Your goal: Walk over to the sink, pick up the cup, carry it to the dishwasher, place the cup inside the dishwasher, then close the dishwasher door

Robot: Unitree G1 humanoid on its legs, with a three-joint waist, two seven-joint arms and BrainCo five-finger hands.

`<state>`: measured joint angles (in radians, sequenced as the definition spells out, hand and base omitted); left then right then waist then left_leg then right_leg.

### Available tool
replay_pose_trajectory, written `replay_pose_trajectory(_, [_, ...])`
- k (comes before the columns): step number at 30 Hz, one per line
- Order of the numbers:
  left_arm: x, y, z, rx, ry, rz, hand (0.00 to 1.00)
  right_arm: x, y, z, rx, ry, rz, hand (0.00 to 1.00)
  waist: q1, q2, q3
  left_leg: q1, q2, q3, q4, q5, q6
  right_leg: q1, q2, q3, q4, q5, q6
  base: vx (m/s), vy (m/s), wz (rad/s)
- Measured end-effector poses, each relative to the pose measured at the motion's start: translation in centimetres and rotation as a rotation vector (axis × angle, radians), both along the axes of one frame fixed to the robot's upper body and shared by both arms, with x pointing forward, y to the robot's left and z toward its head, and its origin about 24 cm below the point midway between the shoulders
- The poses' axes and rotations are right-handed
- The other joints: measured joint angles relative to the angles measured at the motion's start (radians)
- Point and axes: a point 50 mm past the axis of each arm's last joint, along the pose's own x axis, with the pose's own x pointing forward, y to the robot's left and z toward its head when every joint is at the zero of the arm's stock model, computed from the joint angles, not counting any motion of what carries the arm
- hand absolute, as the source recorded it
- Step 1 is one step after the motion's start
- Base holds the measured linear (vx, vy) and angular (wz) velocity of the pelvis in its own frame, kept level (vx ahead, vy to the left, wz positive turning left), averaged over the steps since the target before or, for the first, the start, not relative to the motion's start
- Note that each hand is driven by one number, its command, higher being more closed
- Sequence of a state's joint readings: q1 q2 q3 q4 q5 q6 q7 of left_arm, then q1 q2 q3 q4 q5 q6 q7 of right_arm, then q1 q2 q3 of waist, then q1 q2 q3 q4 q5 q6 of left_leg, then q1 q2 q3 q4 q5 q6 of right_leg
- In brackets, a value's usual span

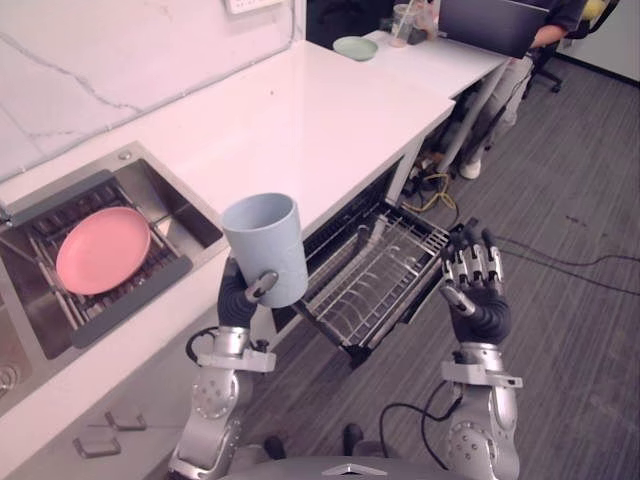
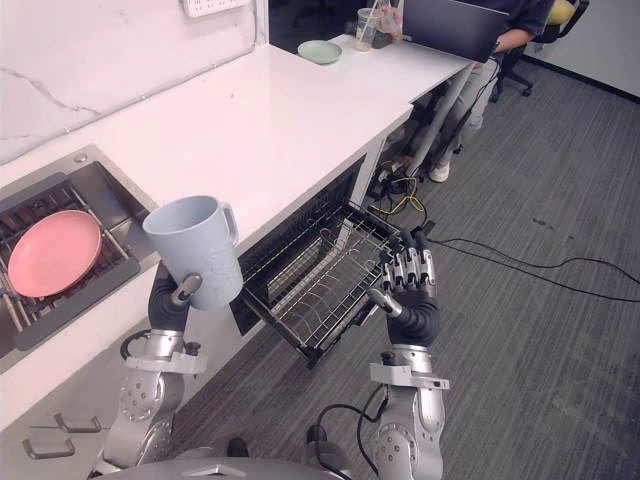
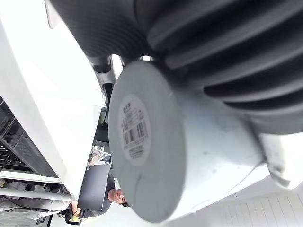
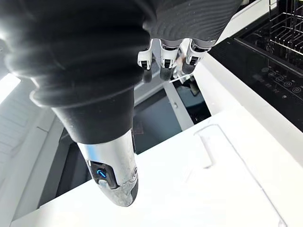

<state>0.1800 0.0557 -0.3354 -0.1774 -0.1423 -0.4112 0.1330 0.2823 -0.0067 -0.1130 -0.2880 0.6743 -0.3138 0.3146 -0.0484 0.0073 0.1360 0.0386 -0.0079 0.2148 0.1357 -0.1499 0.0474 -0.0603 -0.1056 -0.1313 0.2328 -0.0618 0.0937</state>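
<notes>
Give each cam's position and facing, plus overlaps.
Left eye view: head, looking down at counter, sink, dishwasher rack; left hand gripping cup, right hand open.
Right eye view: head, slightly offset; same scene.
Left wrist view: left wrist, facing the cup's base; ribbed cover.
Right wrist view: right wrist, past own fingers toward rack.
Shared: eyes and left wrist, cup; eyes and right wrist, rack.

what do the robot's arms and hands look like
The left arm and right arm are silver-grey metal with a pale bracket at the wrist. The left robot hand and right robot hand have a dark ribbed cover over the back and wrist, and silver segmented fingers with dark tips. The right thumb is silver with a small blue lit mark.
</notes>
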Motion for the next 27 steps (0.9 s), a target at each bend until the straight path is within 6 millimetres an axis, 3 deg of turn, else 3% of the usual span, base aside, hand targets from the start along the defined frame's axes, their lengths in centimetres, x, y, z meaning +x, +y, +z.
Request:
replay_pose_trajectory(2, [0.1, 0.1, -0.3, 0.064, 0.017, 0.063, 1.00, 0.5, 1.0, 0.3, 0.012, -0.015, 0.044, 0.00, -0.011, -0.008, -0.002, 0.030, -0.003, 0.011, -0.002, -0.005, 0.008, -0.033, -0.031, -0.060, 0.104, -0.022, -0.019, -0.03, 0.060, -0.13])
replay_pose_trajectory(5, [0.5, -0.2, -0.1, 0.126, 0.006, 0.117, 1.00, 0.7, 2.2, 0.6, 0.031, -0.026, 0.081, 0.00, -0.002, -0.029, -0.015, 0.025, -0.012, 0.025, -0.004, -0.003, 0.012, -0.014, -0.038, -0.069, 0.044, -0.028, -0.030, -0.04, 0.041, -0.11])
replay_pose_trajectory(7, [1.2, -0.4, -0.2, 0.200, -0.004, 0.178, 1.00, 0.8, 2.6, 1.1, 0.032, -0.048, 0.085, 0.00, 0.008, -0.035, -0.018, 0.014, -0.016, 0.024, -0.001, -0.001, 0.012, 0.029, -0.027, -0.062, -0.052, -0.003, -0.010, -0.04, 0.002, -0.03])
replay_pose_trajectory(10, [1.3, -0.3, -0.1, 0.255, -0.031, 0.248, 1.00, 1.0, 2.8, 2.6, 0.021, -0.118, 0.093, 0.00, 0.009, -0.020, -0.023, 0.018, -0.010, 0.021, -0.017, 0.004, 0.008, 0.075, -0.006, -0.068, -0.149, 0.052, -0.013, -0.02, 0.003, -0.03])
replay_pose_trajectory(16, [1.6, -0.1, 0.4, 0.356, -0.083, 0.433, 1.00, 2.5, 4.8, 4.4, 0.036, -0.170, 0.209, 0.00, 0.025, -0.034, -0.032, 0.020, -0.003, 0.060, -0.035, 0.006, -0.002, 0.097, 0.010, -0.045, -0.241, 0.107, -0.015, -0.04, 0.010, -0.15])
replay_pose_trajectory(20, [1.5, -0.3, 0.5, 0.405, -0.107, 0.526, 1.00, 3.1, 6.2, 4.8, 0.049, -0.152, 0.282, 0.00, 0.033, -0.044, -0.041, 0.016, -0.002, 0.072, -0.039, 0.015, 0.005, 0.094, 0.017, -0.038, -0.264, 0.122, -0.016, 0.05, -0.005, -0.09])
replay_pose_trajectory(27, [1.4, -1.4, -0.5, 0.481, -0.103, 0.540, 1.00, 3.4, 7.6, 4.2, 0.084, -0.061, 0.342, 0.00, 0.031, -0.058, -0.065, 0.016, -0.004, 0.083, -0.053, 0.016, 0.005, 0.099, 0.020, -0.035, -0.301, 0.145, -0.013, 0.03, -0.004, -0.05])
